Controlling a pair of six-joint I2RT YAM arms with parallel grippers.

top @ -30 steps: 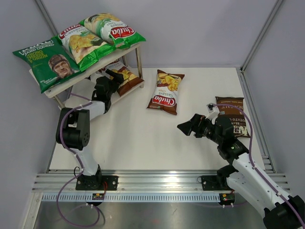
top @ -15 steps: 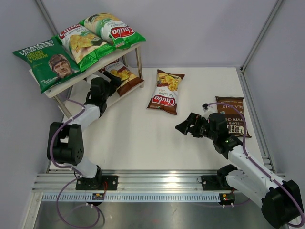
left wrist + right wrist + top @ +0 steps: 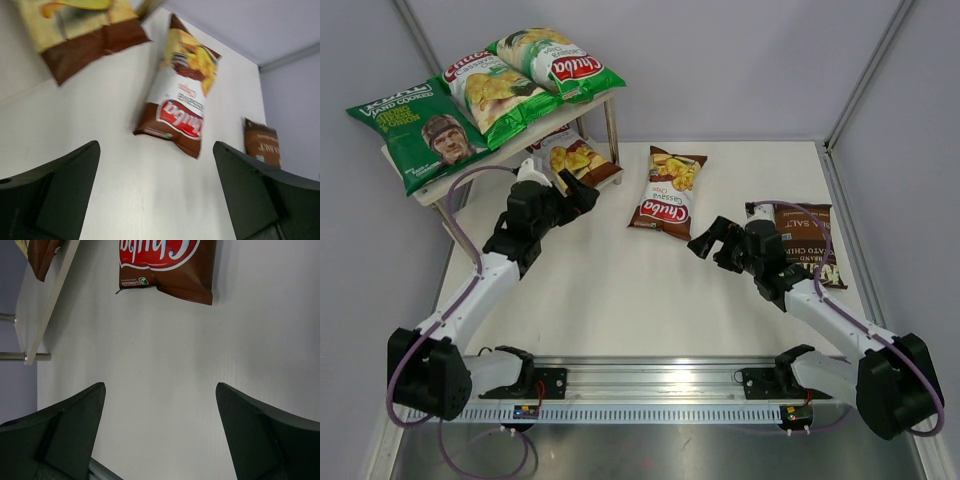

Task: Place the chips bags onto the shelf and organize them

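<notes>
My left gripper (image 3: 570, 193) stands spread wide with nothing between its fingers, just beside the lower board of the shelf (image 3: 612, 130), where one brown Chuba bag (image 3: 576, 158) lies; my right gripper (image 3: 713, 250) is likewise spread and empty above the table (image 3: 620, 290); between my two grippers, further back, a second brown Chuba bag (image 3: 668, 192) lies flat on the table; the Kettle bag (image 3: 812, 222) lies partly under my right arm; the top board carries the dark green bag (image 3: 420, 135), a green-white Chuba bag (image 3: 490, 90) and another green-white bag (image 3: 555, 62).
</notes>
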